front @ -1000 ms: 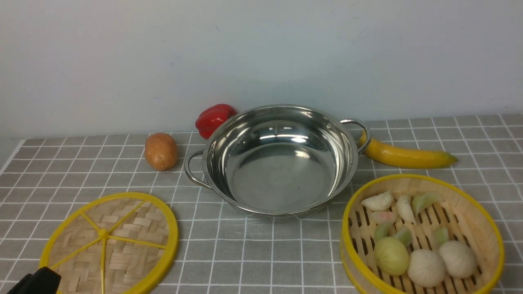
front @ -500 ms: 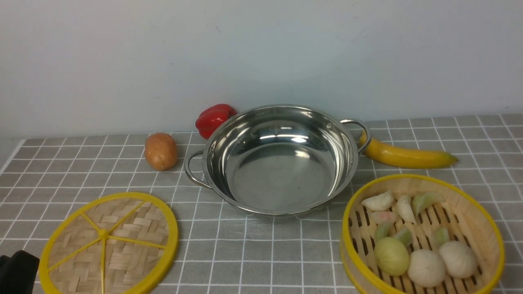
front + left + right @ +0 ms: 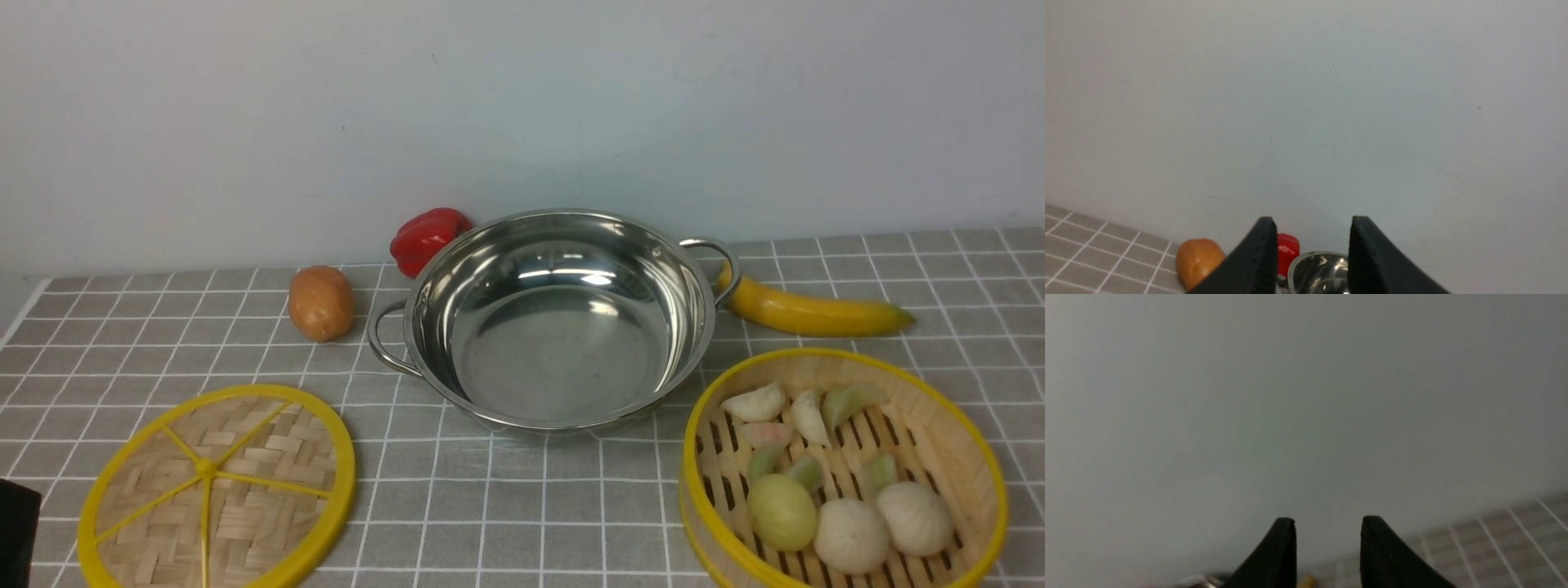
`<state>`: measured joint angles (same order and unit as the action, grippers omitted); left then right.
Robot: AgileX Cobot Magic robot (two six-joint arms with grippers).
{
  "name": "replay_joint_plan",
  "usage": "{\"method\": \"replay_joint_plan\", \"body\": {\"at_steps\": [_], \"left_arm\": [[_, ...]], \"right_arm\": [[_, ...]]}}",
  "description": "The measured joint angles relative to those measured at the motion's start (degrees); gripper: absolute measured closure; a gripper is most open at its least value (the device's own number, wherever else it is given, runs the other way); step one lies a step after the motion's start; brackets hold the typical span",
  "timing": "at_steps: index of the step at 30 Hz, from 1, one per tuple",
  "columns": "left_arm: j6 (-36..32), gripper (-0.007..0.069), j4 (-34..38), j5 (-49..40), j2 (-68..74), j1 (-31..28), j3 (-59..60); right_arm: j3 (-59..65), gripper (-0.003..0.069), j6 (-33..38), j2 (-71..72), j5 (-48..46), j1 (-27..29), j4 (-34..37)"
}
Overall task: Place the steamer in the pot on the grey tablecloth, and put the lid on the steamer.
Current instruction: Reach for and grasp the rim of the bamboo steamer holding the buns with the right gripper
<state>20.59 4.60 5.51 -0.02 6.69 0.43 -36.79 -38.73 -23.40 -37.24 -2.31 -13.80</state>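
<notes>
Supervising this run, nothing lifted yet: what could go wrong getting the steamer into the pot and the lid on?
1. The steamer holds loose buns; a tilted lift could spill them.
2. The pot looks barely wider, so an off-centre drop may catch its rim and shove it into the banana.
3. The lid lies flat on the grey tablecloth, so a grip may slip off its rim.
</notes>
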Motion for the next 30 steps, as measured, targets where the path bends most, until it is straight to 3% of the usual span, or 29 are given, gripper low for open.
{"method": "replay_joint_plan", "body": {"at_steps": [2,3,5,8,14,21,30], "left_arm": [[-0.06,0.0382,-1.08,-2.85,0.00,0.00,0.00],[0.00,0.0382,-1.53,-7.22,0.00,0.00,-0.21],[0.20,0.0382,-1.73,-10.52,0.77,0.00,-1.27],[-0.35,0.0382,-2.43,-12.64,3.82,0.00,-3.47],[-5.77,0.0382,-7.90,-20.77,17.93,0.00,-13.94],[-8.99,0.0382,-17.32,-41.12,42.97,0.00,-34.88],[-12.71,0.0382,-19.72,-52.83,65.65,0.00,-49.93]], "right_arm": [[-5.23,0.0416,4.24,-5.56,-9.95,0.00,0.21],[-9.24,0.0416,10.69,-12.24,-20.26,0.00,1.86],[-12.23,0.0416,16.86,-20.38,-27.20,0.00,4.98],[-14.27,0.0416,23.51,-28.98,-30.45,0.00,9.75],[-14.76,0.0416,28.71,-42.91,-27.34,0.00,12.63],[-14.76,0.0416,30.82,-54.59,-17.64,0.00,13.35],[-14.88,0.0416,31.56,-66.47,-9.95,0.00,13.35]]}}
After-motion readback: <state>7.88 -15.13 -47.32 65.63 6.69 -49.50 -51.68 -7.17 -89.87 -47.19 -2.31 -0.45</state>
